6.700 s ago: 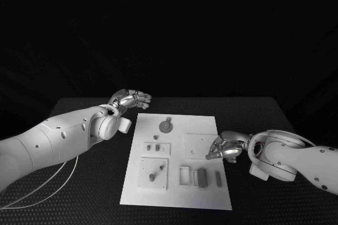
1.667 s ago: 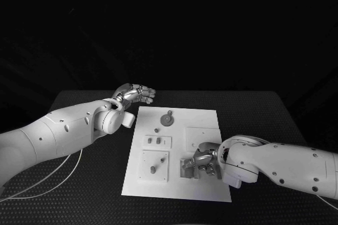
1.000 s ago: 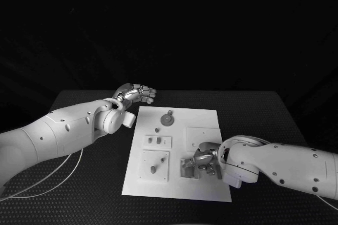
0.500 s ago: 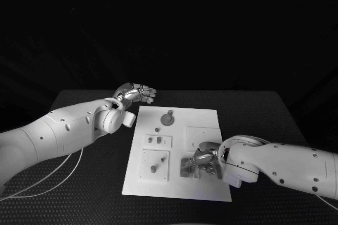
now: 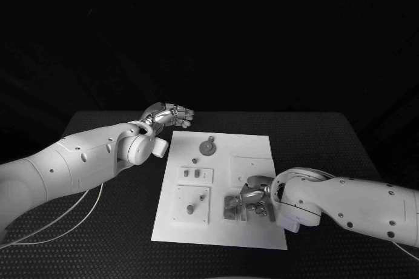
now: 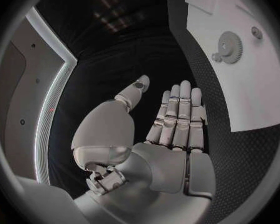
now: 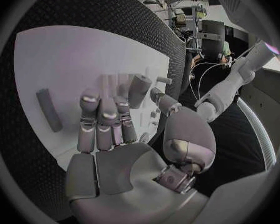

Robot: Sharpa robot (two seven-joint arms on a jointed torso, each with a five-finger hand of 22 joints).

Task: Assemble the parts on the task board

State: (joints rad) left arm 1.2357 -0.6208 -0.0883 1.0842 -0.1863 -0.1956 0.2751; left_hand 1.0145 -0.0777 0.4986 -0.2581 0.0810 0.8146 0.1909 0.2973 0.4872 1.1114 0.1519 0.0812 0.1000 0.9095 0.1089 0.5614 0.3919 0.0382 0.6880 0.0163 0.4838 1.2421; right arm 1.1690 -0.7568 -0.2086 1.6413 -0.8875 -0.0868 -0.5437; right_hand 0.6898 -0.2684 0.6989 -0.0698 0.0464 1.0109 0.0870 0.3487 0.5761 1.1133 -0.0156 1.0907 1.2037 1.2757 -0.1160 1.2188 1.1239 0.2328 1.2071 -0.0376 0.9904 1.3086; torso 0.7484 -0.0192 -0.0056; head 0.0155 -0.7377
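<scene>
The white task board [image 5: 249, 149] lies in the middle of the black table. My right hand [image 5: 251, 199] is over its near right part, among the grey parts there. In the right wrist view this hand [image 7: 109, 129] pinches a short grey part [image 7: 140, 87] between thumb and fingers, above the board [image 7: 65, 59]. A grey bar [image 7: 47, 109] lies flat beside the fingers. My left hand [image 5: 170, 115] hovers off the board's far left corner, fingers straight and apart [image 6: 171, 129], holding nothing.
A grey gear [image 5: 207, 148] sits at the board's far end, also seen as a gear [image 6: 229, 46] from the left wrist. Two raised plates with small pegs [image 5: 195, 175] [image 5: 192, 205] occupy the board's left side. A bare square plate [image 5: 251, 167] lies beyond my right hand.
My right hand came from the board's right edge to its near right part and now pinches a grey part; over the last second it barely shifted. The left hand stayed put.
</scene>
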